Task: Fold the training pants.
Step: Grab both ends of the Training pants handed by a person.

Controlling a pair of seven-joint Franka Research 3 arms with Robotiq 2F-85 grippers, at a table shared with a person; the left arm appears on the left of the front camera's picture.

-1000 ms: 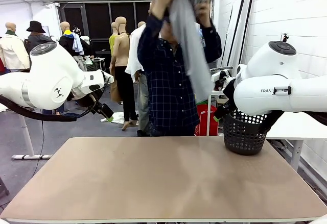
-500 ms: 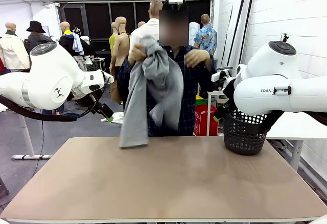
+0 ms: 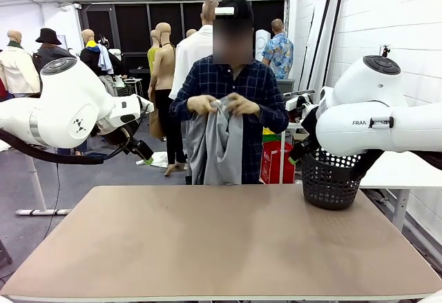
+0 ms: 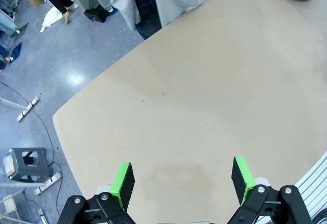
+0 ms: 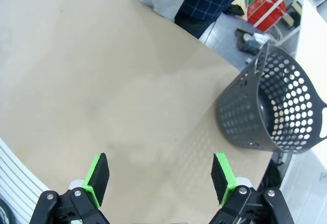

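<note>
1. Fold not yet begun; the step in hand looks like presenting the garment; a person at the 12 o'clock edge of the surface [image 3: 221, 248] grips the training pants [image 3: 215, 144] with both hands [image 3: 202, 104] at chest height; the cloth hangs down in front of the person's body, beyond the far edge and clear of the surface.
2. Left jaws stand fully open with nothing between the green pads [image 4: 122, 180]; they hang above the bare 9 o'clock side of the surface; right jaws stand equally wide and equally empty on the 3 o'clock side, the black basket [image 3: 331, 182] at 2 o'clock just beside that arm.
3. Next move, as a judgement: the pants must first be laid flat mid-surface, legs straightened; only then can either arm come down, pinch an edge and carry it over.
4. The pants are plain light grey jersey, soft and limp; they hang bunched in long vertical folds with both legs together; waistband and drawstring cannot be made out inside the person's grip; such cloth will likely slump and crease unless spread out.
</note>
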